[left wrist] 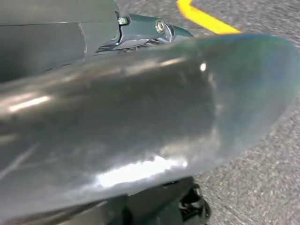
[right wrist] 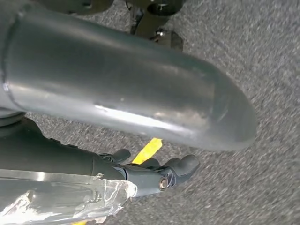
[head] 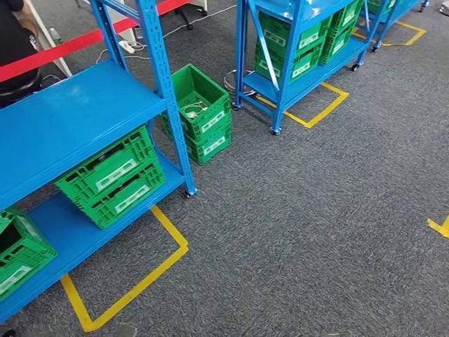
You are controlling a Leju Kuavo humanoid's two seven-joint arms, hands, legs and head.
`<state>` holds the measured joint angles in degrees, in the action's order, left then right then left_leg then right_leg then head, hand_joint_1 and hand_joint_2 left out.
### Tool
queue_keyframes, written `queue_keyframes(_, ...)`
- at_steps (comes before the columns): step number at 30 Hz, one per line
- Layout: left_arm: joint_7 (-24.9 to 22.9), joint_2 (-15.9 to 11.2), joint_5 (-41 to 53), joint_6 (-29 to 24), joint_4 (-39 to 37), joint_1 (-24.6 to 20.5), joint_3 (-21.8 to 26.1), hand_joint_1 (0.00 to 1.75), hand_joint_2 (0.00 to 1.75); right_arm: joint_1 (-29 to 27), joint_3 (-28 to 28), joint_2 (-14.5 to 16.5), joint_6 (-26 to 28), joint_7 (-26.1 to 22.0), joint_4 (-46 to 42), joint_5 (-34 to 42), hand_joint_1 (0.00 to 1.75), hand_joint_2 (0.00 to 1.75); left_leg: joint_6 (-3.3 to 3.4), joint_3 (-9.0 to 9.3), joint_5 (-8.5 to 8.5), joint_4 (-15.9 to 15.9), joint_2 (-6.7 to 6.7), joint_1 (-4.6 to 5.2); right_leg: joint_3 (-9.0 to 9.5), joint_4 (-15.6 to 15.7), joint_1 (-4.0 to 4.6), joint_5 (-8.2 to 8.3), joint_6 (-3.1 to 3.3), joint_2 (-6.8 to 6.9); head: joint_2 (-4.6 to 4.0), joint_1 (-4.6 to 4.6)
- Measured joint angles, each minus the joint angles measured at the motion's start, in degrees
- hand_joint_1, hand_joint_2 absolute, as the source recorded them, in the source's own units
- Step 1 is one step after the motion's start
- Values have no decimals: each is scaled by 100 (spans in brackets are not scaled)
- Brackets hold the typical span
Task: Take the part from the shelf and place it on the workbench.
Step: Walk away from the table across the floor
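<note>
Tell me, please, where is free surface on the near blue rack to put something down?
The upper shelf is bare, bordered by the blue upright. The lower shelf is crowded: stacked green crates and another green crate, with a bare strip between.

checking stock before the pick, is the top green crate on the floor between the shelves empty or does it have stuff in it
Not empty. The top floor crate is open, and pale items lie on its bottom; what they are is too small to tell.
</note>
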<state>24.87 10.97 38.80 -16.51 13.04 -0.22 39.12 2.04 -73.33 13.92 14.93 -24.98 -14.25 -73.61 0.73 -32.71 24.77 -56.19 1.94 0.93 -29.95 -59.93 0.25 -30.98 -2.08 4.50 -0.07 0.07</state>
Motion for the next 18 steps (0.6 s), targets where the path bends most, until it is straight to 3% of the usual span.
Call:
queue_keyframes(2,10,5,5,-1,1,-13,18,0,0,-13,0,-1,-1,-1,-3,-2,0,0,34,15,-8,18,-132,-34,-283,-617,-21,-318,-51,-304,0,30)
queue_keyframes(4,22,10,13,4,1,-25,31,0,0,-28,0,-2,-1,-1,-4,-2,0,0,47,19,-3,17,-280,-44,-656,-1327,-33,-566,-79,-412,0,45)
queue_keyframes(5,27,11,17,8,1,-22,42,0,0,-30,0,-2,0,-1,-5,-2,0,0,45,25,-2,15,-358,-49,-750,-1452,-38,-542,-88,-425,0,49)
queue_keyframes(6,30,11,21,14,1,-18,51,0,0,-28,0,-2,0,-2,-5,-1,0,0,37,37,1,11,-443,-58,-731,-1341,-46,-396,-95,-437,0,49)
queue_keyframes(7,33,13,26,19,1,-15,58,0,0,-26,0,-2,0,-3,-7,-1,0,0,22,52,9,2,-529,-73,-607,-1018,-62,-165,-107,-483,0,49)
queue_keyframes(9,36,12,31,24,2,-20,63,0,0,-23,1,1,0,-5,-10,1,0,0,-40,53,32,-38,-690,-94,-278,-265,-121,179,-143,-764,0,57)
queue_keyframes(11,38,7,32,25,4,-27,66,0,0,-21,1,8,1,-4,-10,1,0,0,-114,2,22,-74,-821,-100,-124,50,-151,228,-107,-976,0,62)
queue_keyframes(13,39,0,34,25,5,-7,71,0,0,-21,-1,11,3,-3,-11,2,0,0,-176,-49,-17,-68,-934,-115,-110,59,-134,231,-7,-902,0,61)
queue_keyframes(14,39,-2,37,25,5,8,77,0,0,-19,-2,11,5,-3,-11,2,0,0,-204,-69,-6,-85,-885,-113,-107,63,-130,240,35,-839,0,59)
queue_keyframes(16,39,-2,55,27,5,8,91,0,0,-17,-2,13,5,-2,-11,2,0,0,-248,-222,179,-384,-604,-92,-98,83,-129,252,112,-693,0,16)
queue_keyframes(17,39,1,66,29,5,-6,96,0,0,-22,-2,13,6,-1,-11,1,0,0,-265,-382,351,-714,-424,-80,-97,86,-117,246,141,-606,0,-6)
queue_keyframes(18,39,2,76,32,5,-21,98,0,0,-32,-2,13,7,0,-12,1,0,0,-277,-581,534,-1116,-327,-80,-98,88,-105,238,164,-511,0,-26)
